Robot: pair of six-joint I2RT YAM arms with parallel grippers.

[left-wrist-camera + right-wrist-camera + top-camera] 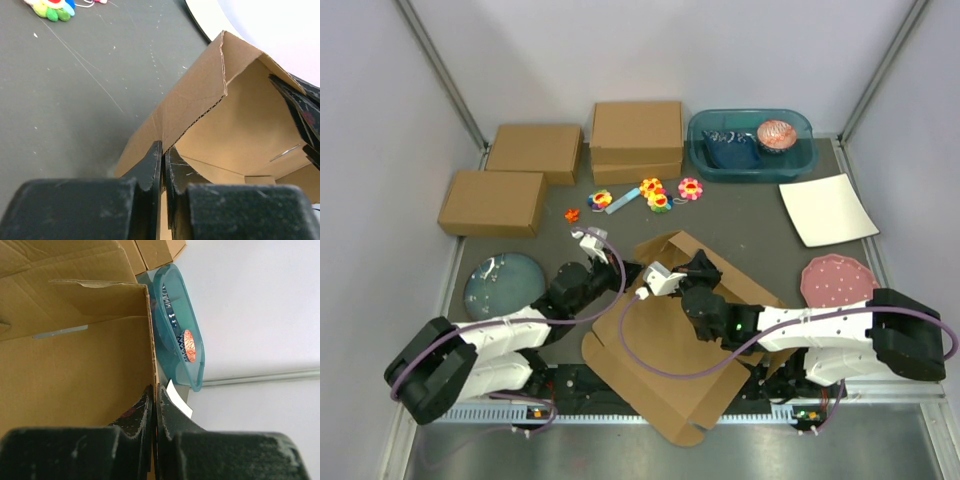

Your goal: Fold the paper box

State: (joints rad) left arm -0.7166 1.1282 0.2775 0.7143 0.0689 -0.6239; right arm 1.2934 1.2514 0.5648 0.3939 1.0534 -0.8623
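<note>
- The box sits at the middle of the near edge of the surface, between the two arms. It is half formed: its large flat panel lies down and runs out past the near edge, while a wall stands up along its far side.
- The left fingers are closed on the rim of a raised flap at the box's left end. Only their tips hold cardboard.
- The right fingers are pinched shut on the top edge of a standing wall. The tub at the far right corner shows beyond it.
- Slipping: both grips are thin pinches right at an edge. A sideways pull or a quick move could let the cardboard slide out, and the wall would probably spring back flat.
- Tearing: the flap in the left wrist view has a cut corrugated edge. If the arms pull apart or twist against each other, the board may rip there or bend away from its score line.
- Sliding: nothing pins the flat panel. Lifting or pushing the walls could drag the whole box further over the near edge until it tips off.
- Crowding: both wrists work close together over the same end of the box, so a move by one arm could knock the other or crush a tab.
- Misfolding: whether the side tabs are tucked inside is hidden, and closing the wall blind could trap one outside.
</note>
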